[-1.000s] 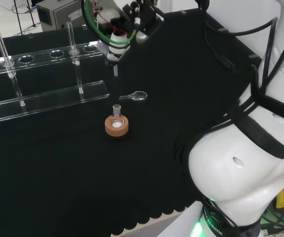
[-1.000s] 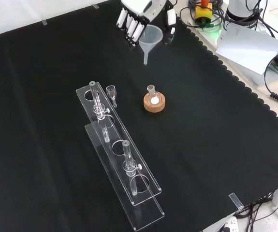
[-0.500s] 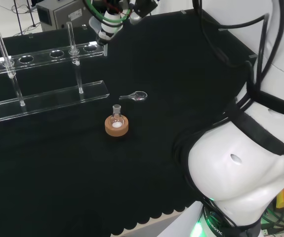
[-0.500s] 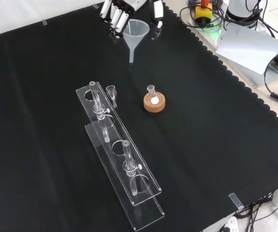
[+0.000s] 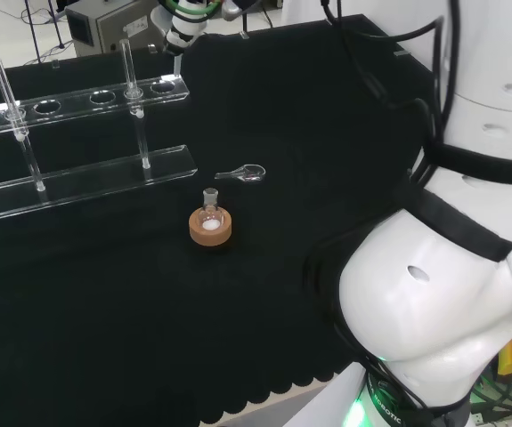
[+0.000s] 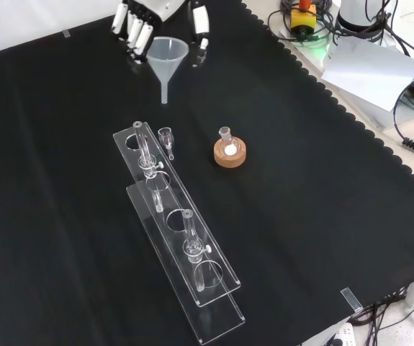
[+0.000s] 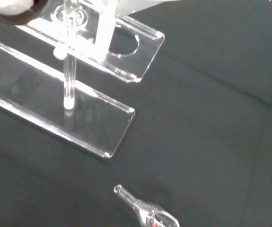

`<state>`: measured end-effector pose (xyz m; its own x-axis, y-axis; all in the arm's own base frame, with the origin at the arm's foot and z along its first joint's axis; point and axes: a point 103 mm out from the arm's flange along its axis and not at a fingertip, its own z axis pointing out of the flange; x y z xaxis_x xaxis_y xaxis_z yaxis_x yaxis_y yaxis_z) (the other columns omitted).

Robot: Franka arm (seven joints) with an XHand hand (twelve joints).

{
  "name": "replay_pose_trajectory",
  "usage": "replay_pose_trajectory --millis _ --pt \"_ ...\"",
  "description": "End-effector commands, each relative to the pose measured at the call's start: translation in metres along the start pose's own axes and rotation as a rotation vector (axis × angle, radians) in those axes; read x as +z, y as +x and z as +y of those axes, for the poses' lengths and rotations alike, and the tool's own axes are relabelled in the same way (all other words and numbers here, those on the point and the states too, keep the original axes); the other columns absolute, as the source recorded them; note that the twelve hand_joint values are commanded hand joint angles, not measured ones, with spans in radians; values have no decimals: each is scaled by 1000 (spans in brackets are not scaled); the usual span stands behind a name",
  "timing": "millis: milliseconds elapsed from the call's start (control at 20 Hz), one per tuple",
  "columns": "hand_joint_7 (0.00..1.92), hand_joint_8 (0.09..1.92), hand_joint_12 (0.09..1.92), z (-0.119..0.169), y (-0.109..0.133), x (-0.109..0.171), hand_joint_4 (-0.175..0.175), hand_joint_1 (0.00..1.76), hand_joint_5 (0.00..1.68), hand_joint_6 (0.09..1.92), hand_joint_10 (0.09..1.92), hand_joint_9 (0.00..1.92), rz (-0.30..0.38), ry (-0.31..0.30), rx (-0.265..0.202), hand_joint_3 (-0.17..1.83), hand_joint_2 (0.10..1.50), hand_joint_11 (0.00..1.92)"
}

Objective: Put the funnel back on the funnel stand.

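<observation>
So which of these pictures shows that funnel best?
The front view: the whole funnel, cone and stem, hangs in the hand above the cloth, near the stand's far end. The head view catches just its stem at the top edge. The wrist view has a blurred whitish stem.

The funnel point(image 6: 167, 55) is clear, with a wide round mouth on top and a thin stem pointing straight down. It hangs upright in the air near the bench's far edge in the front view. The funnel stand point(image 6: 180, 231) is a long clear rack with round holes, standing in the middle of the bench. The funnel is just beyond the stand's far end hole point(image 6: 132, 140), not in it.
</observation>
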<state>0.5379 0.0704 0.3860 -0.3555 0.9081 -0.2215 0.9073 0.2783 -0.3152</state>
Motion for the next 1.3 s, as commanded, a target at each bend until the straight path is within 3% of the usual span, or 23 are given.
replay_pose_trajectory --millis 50,1300 --pt "835 581 1264 36 -9 5 30 733 820 856 346 1122 6 26 -30 638 656 632" --pt "833 586 1264 83 -5 25 28 731 822 863 348 1120 -9 68 -64 637 656 633"
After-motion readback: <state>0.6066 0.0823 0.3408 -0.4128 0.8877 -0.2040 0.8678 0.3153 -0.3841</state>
